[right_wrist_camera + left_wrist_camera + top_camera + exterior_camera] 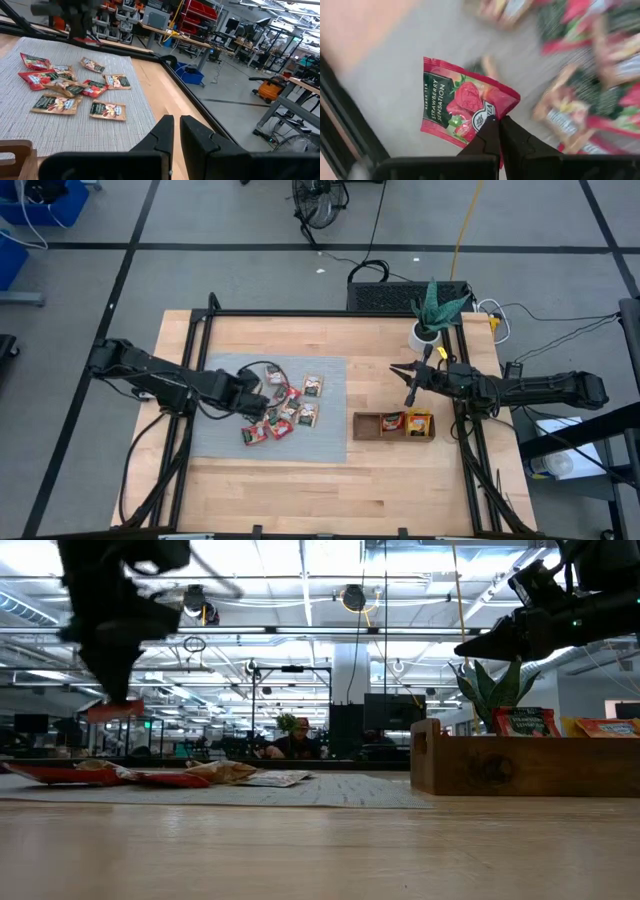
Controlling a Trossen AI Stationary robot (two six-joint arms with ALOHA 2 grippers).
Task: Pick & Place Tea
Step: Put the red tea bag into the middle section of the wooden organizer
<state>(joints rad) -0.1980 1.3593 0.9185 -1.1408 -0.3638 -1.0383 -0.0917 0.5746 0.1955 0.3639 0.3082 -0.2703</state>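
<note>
My left gripper is shut on a red strawberry tea sachet and hangs over the left part of the grey mat. In the low view the sachet shows clear above the mat. Several more sachets lie flat in a loose heap on the mat, just to the right of that gripper. My right gripper waits shut in the air, just beyond the far side of the brown wooden tray, which holds sachets in its middle and right compartments. My left gripper pinches the strawberry sachet between its two fingers at one edge, near a corner. The fingers come steeply from above. The sachet spreads out flat beyond the fingertips and is lifted clear of the mat.
A potted plant stands at the table's far right, behind my right arm. The tray's left compartment holds nothing. Bare wood lies between mat and tray and along the near edge. Black frame rails run along the table's sides.
</note>
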